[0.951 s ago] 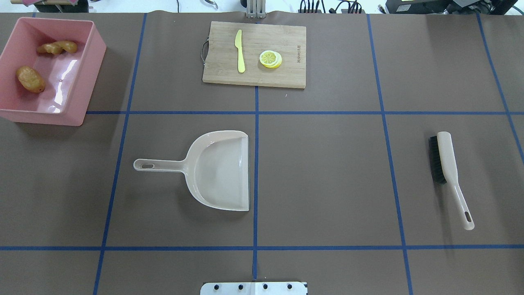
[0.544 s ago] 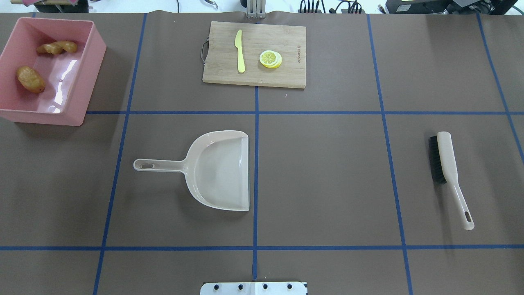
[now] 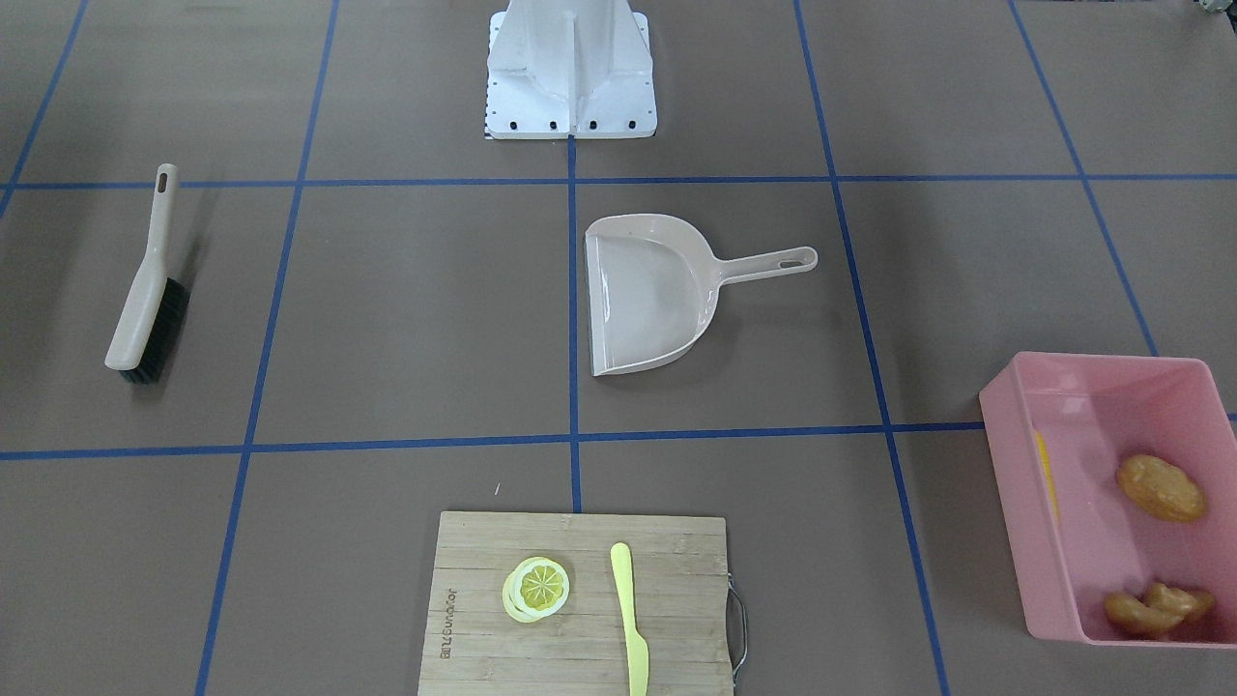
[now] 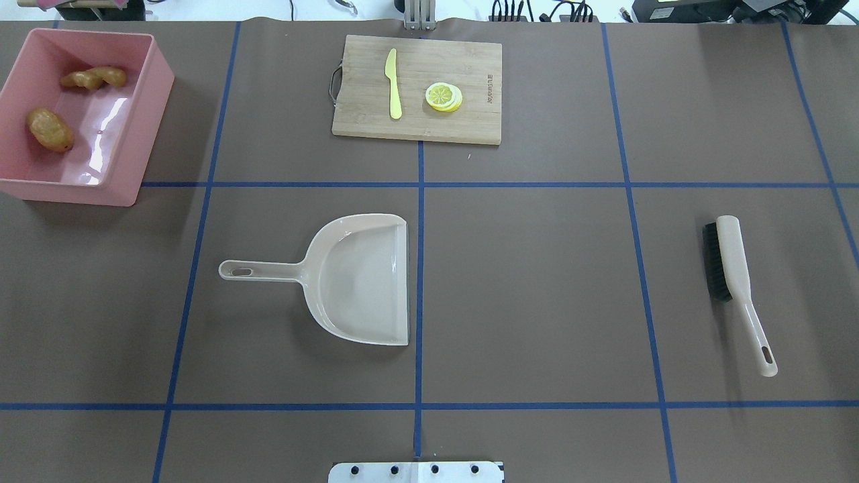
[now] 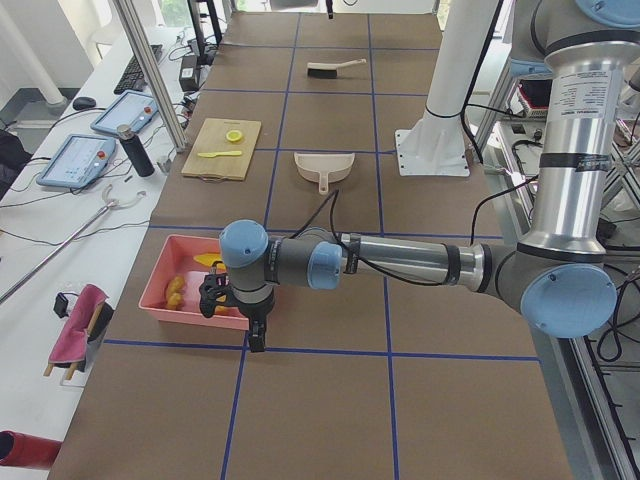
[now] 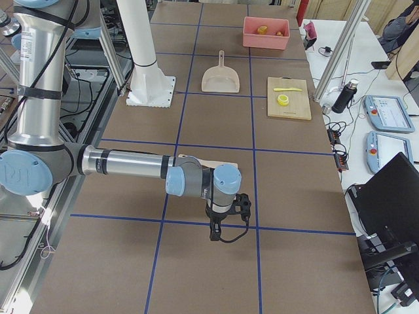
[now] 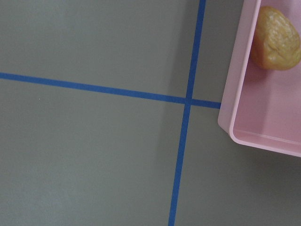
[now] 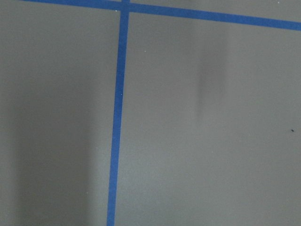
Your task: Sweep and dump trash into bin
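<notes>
The pink bin [image 4: 153,100] stands at the table's far left corner. In it lie the brown potato [image 4: 50,129] and the tan ginger root [image 4: 94,77]. The yellow corn cob [image 3: 1045,474] shows only as a strip along the bin's inner wall in the front-facing view. The left gripper [image 5: 255,335] hangs over the table just beside the bin [image 5: 185,318]; it is open. The right gripper [image 6: 222,230] hangs low over bare table, and it is open too. The left wrist view shows the bin's corner [image 7: 235,127] and the potato [image 7: 275,40].
A beige dustpan [image 4: 362,278] lies mid-table, its handle pointing left. A beige brush [image 4: 735,275] with black bristles lies at the right. A wooden cutting board [image 4: 470,74] at the back holds a pale yellow knife [image 4: 393,84] and a lemon slice [image 4: 443,96].
</notes>
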`<action>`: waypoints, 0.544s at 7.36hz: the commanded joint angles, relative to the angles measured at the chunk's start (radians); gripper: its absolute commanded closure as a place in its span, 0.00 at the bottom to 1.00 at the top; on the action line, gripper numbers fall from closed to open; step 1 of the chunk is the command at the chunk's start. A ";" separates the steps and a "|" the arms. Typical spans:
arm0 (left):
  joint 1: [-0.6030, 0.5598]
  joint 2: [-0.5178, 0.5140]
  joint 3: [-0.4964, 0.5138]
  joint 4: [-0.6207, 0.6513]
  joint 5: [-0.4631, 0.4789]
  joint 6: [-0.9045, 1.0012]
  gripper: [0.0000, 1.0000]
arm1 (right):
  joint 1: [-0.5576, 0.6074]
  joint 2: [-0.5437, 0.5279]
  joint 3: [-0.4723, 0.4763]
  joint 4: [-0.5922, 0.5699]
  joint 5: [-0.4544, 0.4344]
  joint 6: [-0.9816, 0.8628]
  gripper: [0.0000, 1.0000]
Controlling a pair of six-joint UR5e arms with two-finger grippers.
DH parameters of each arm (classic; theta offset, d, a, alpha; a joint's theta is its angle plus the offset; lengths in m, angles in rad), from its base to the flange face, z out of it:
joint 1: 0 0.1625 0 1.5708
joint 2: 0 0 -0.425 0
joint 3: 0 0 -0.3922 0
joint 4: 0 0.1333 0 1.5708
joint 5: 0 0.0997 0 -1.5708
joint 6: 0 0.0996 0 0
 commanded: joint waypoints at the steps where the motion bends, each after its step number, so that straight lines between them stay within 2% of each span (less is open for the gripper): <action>1: -0.002 0.002 0.018 -0.041 0.000 -0.011 0.02 | 0.000 0.000 0.000 0.000 0.000 -0.001 0.00; 4: -0.011 0.028 0.008 -0.052 -0.010 -0.011 0.02 | 0.000 0.000 0.000 0.000 0.000 0.001 0.00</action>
